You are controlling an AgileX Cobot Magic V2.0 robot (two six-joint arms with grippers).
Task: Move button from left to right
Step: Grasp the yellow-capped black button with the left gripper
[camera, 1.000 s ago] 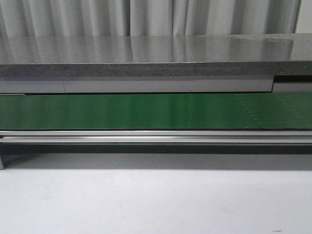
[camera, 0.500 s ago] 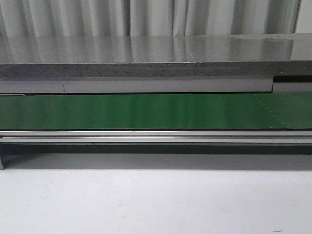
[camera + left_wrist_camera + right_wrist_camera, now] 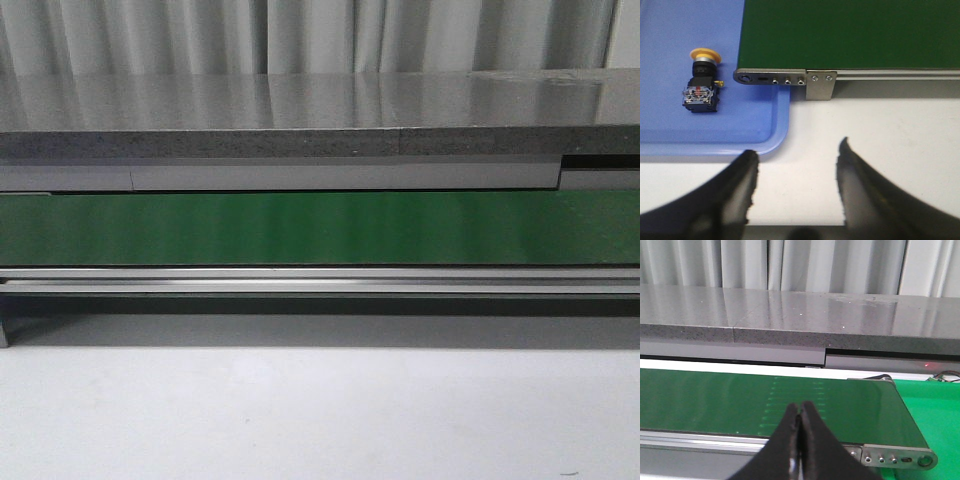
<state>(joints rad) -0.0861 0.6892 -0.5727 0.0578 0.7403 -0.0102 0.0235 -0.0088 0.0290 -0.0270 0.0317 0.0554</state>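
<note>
left wrist view shows the button (image 3: pixel 701 81) lying on its side in a blue tray (image 3: pixel 771 127) beside the green conveyor belt (image 3: pixel 850 32), not yet grasped. the left tool (image 3: pixel 796 162) hangs spread apart over the white tabletop (image 3: pixel 890 130), empty. the right tool (image 3: pixel 800 417) is pressed closed on nothing above the belt. the whole transfer remains. the front view shows only the belt, no button or tool.

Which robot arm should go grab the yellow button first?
Probably the left. Its pincer is open, and the button lies on the blue tray in its camera's view. The right pincer is shut over the green belt, no button visible there.
</note>
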